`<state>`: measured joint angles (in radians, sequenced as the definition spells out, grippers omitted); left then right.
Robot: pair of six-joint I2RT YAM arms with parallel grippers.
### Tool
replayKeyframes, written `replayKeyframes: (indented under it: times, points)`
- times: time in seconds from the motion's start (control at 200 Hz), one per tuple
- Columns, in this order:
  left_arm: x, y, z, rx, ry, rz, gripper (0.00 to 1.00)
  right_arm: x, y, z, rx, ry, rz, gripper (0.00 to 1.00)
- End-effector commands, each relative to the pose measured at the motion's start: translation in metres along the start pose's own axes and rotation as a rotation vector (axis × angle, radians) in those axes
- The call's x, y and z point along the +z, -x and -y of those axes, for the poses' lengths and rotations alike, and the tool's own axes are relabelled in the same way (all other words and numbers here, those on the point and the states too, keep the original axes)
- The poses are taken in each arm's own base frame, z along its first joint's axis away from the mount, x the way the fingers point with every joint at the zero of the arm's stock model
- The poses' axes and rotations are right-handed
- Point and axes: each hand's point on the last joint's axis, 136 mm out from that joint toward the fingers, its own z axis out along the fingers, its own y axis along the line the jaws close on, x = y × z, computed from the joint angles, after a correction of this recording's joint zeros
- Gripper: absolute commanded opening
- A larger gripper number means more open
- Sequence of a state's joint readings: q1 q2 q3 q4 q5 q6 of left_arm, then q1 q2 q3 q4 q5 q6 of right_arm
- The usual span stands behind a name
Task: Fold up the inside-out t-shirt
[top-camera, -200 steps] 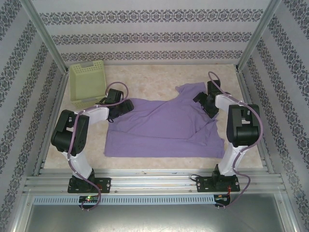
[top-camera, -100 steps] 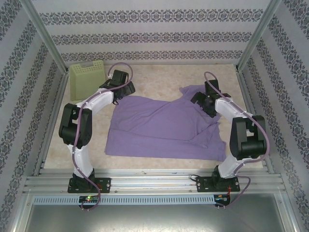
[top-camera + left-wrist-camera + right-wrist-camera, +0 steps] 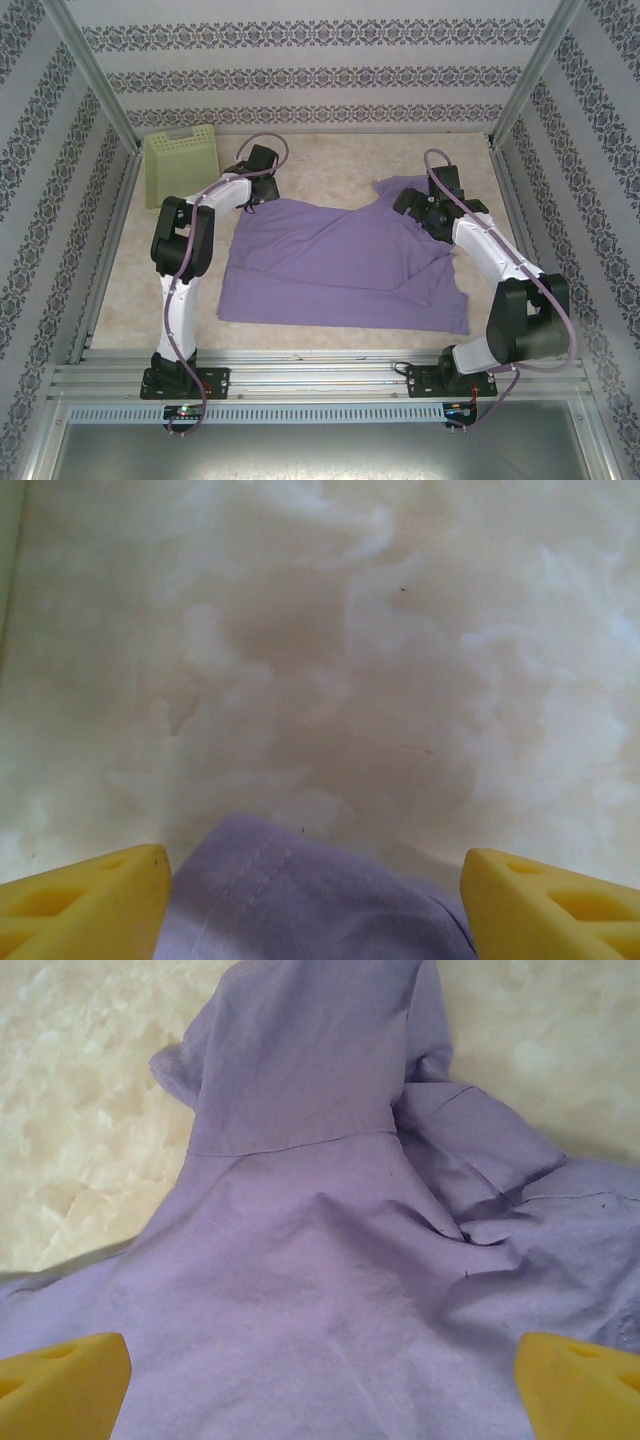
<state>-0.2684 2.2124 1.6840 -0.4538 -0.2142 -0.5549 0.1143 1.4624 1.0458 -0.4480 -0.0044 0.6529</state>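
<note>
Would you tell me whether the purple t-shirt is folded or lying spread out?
Spread out, not folded: the t-shirt lies open and mostly flat across the table, rumpled at its far right corner.

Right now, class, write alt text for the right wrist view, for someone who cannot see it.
A rumpled lavender t-shirt lies on a marbled table, one sleeve pointing away. The open right hand's yellow fingertips frame the bottom corners.

Left hand (image 3: 310, 860) and right hand (image 3: 320, 1345) both gape wide, reaching forward.
</note>
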Motion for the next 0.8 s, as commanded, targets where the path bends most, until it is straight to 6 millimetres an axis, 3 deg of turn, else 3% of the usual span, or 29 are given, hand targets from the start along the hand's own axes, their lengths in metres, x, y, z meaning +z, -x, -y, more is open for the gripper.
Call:
replayKeyframes:
  times: [0.0,0.185,0.375,0.58,0.794]
  points:
    - [0.006,-0.005,-0.004,0.055,0.051,-0.029,0.71,-0.010,0.008,-0.002,-0.049,-0.023,0.017,0.98]
    - [0.018,-0.014,-0.003,0.057,0.050,-0.061,0.59,-0.013,0.021,-0.009,-0.045,-0.010,0.038,0.98]
    - [0.018,-0.015,-0.005,0.056,0.050,-0.070,0.40,-0.008,0.036,-0.011,-0.048,-0.022,0.052,0.98]
    - [-0.003,-0.007,-0.010,0.029,0.033,-0.034,0.20,0.020,0.060,0.001,-0.021,-0.088,0.034,0.98]
    - [-0.036,-0.007,-0.019,-0.009,-0.006,0.013,0.07,0.062,0.081,0.009,-0.023,-0.166,-0.013,0.98]
